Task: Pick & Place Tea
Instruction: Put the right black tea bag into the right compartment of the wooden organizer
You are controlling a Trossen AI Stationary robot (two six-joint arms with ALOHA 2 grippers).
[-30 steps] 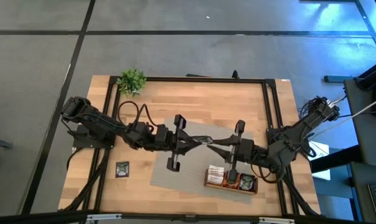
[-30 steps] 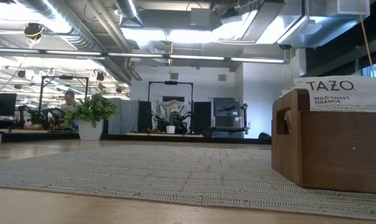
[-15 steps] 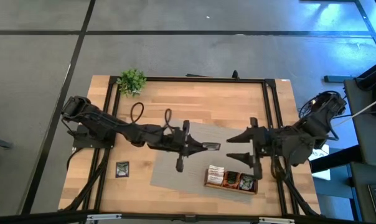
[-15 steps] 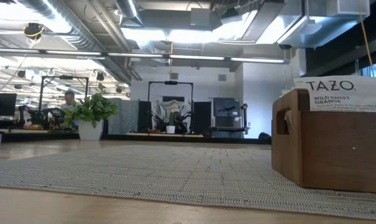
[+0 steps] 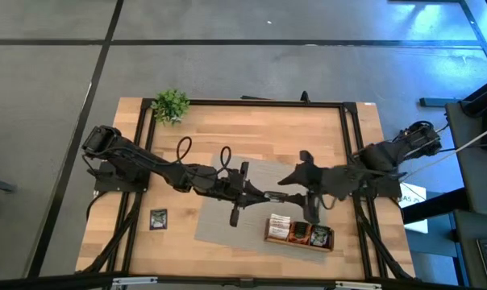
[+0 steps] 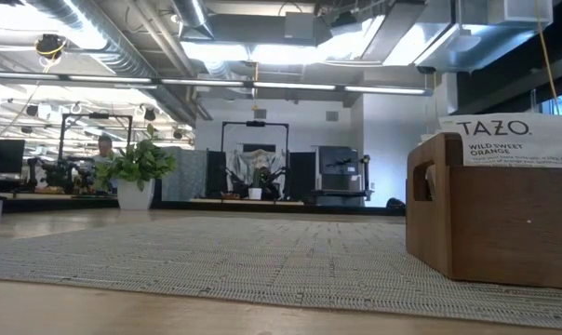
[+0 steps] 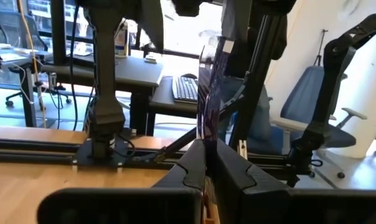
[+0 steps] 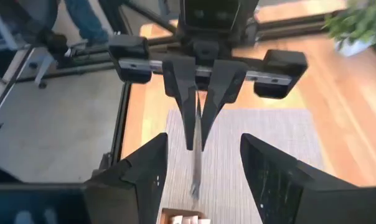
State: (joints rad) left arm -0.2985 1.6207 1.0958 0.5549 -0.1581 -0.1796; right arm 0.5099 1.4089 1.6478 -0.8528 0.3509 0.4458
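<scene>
My left gripper (image 5: 262, 194) reaches over the grey mat (image 5: 219, 221) toward the table's right and is shut on a dark purple tea sachet (image 7: 208, 87). The sachet shows edge-on in both wrist views (image 8: 195, 163). Facing it from the right, my right gripper (image 5: 285, 187) stands open, one finger on either side of the sachet's free end (image 8: 193, 185) and apart from it. A wooden tray (image 5: 269, 235) with several tea sachets (image 5: 279, 226) rests on the mat's near right corner. One more dark sachet (image 5: 158, 218) lies flat on the table at the near left. My left gripper pinches the sachet's one end (image 7: 206, 134) between its two fingers (image 7: 187, 167). The fingers lie level and point toward the table's right edge. The sachet stands on edge, sticks out beyond the fingertips and hangs clear above the mat.
A small potted plant (image 5: 170, 105) stands at the table's far left corner. A black frame rail (image 5: 243, 103) runs round the table. In the low view the tray (image 6: 490, 214) stands at the right with a white TAZO sachet (image 6: 504, 140) sticking up out of it.
My right gripper has let go of the sachet and opened, backed toward the table's right edge, then come a little way back toward the sachet. My left gripper, still shut on the sachet, has carried it slightly toward the right.
</scene>
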